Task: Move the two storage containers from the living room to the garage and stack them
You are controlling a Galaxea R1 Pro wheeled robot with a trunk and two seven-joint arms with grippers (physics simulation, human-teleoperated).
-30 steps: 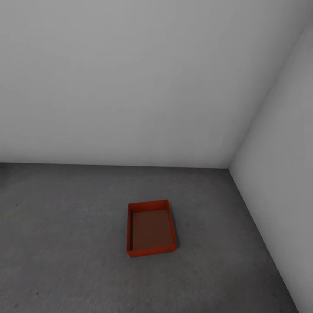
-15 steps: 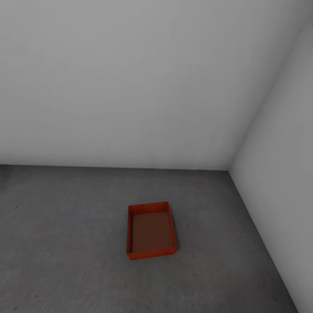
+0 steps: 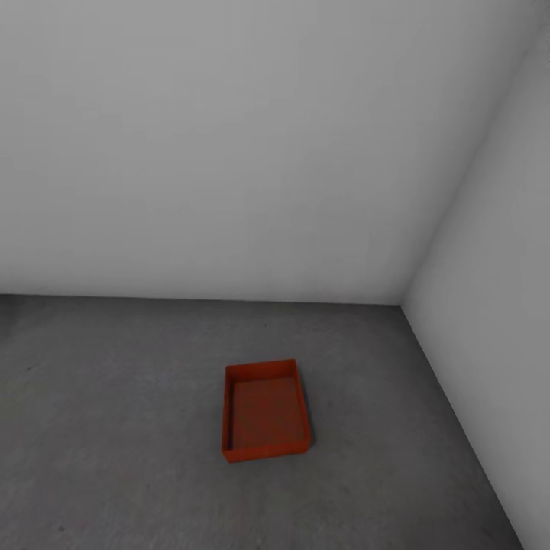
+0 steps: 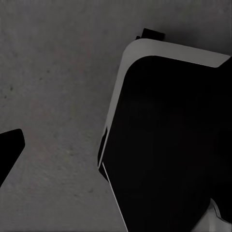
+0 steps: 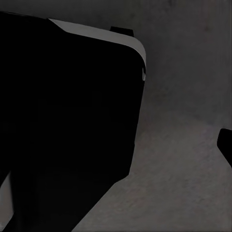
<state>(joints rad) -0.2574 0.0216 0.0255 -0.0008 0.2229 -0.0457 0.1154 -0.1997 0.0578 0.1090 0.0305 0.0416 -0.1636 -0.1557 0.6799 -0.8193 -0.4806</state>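
Note:
One storage container [image 3: 265, 412], a red-orange open box with low walls, lies flat and empty on the dark grey concrete floor [image 3: 114, 428] of the garage, in the middle of the head view. Nothing rests on it or in it. In the left wrist view one dark fingertip [image 4: 9, 150] of my left gripper pokes in at the picture's edge over bare floor. A dark fingertip [image 5: 226, 145] of my right gripper does the same in the right wrist view. Each sits far out at the side with nothing held.
A pale grey back wall [image 3: 229, 153] and a side wall [image 3: 496, 305] meet in a corner beyond and to the right of the box. Both wrist views look down on my black, white-rimmed base [image 4: 164, 145] [image 5: 67, 121] and the floor beside it.
The whole head view has shifted slightly, so the box and the wall's foot sit a little lower in the picture. The box itself has not moved on the floor.

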